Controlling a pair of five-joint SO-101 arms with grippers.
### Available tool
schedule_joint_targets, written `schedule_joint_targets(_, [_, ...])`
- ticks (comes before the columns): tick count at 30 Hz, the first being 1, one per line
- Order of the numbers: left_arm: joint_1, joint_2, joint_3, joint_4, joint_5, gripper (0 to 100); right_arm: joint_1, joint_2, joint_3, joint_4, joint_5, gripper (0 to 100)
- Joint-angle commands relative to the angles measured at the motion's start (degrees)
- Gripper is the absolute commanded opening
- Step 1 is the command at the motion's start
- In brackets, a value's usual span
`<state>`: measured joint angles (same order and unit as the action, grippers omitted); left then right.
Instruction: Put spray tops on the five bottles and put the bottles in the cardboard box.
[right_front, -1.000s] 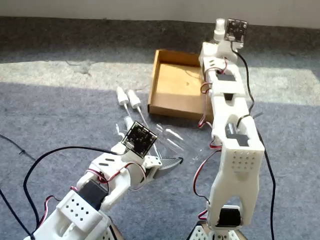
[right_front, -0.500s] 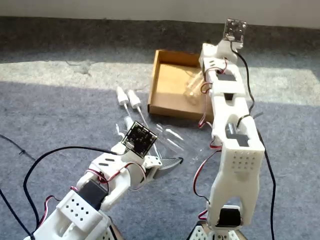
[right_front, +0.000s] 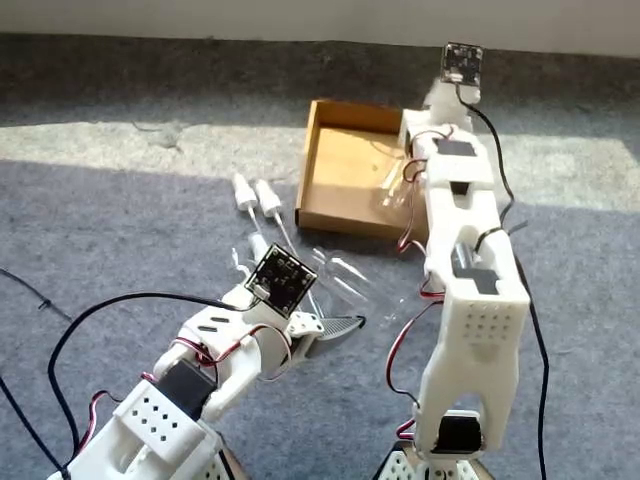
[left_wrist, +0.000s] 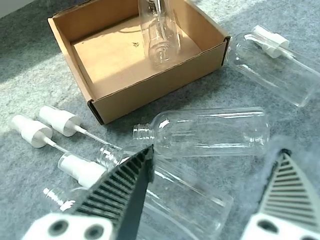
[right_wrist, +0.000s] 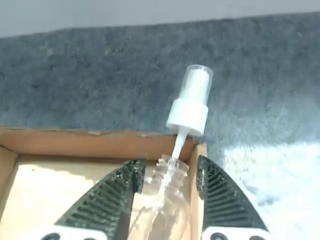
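Looks early in the task. Clamps a bottle (right_wrist: 161, 200) in the right gripper (right_wrist: 167, 167), inside the box (left_wrist: 165, 84) by one wall, its top (right_wrist: 189, 107) perched high on the tube, not seated. Hangs the left gripper (left_wrist: 216, 154) wide open over loose bottles (left_wrist: 205, 132) lying on the carpet (right_front: 120, 200) near the box. Leaves at least one neck bare, several loose tops (left_wrist: 57, 120) unused, nothing released into the box yet.

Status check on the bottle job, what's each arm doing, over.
Left gripper jaws open, over loose bottles on the carpet. Right gripper jaws shut on bottle inside the cardboard box; its spray top sits raised, unseated. Nothing in the way.
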<state>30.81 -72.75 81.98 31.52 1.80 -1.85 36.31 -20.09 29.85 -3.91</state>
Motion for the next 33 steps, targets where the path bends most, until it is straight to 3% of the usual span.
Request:
schedule_joint_targets(1, [0.48,-0.13,-0.48,-1.23,-1.14,34,-0.48,-5.58,-7.87,10.24,-4.13,12.6])
schedule_joint_targets(16, [0.48,-0.13,-0.48,-1.05,-1.23,34,-6.46,2.07,-28.70,34.42,-5.80,12.8])
schedule_joint_targets(24, [0.57,-0.13,-0.48,-1.05,-1.23,34,-4.88,7.60,-33.27,36.09,-5.80,13.0])
schedule_joint_targets(33, [0.57,-0.13,-0.48,-0.97,-1.23,34,-3.82,7.60,-33.63,38.90,-5.54,27.1])
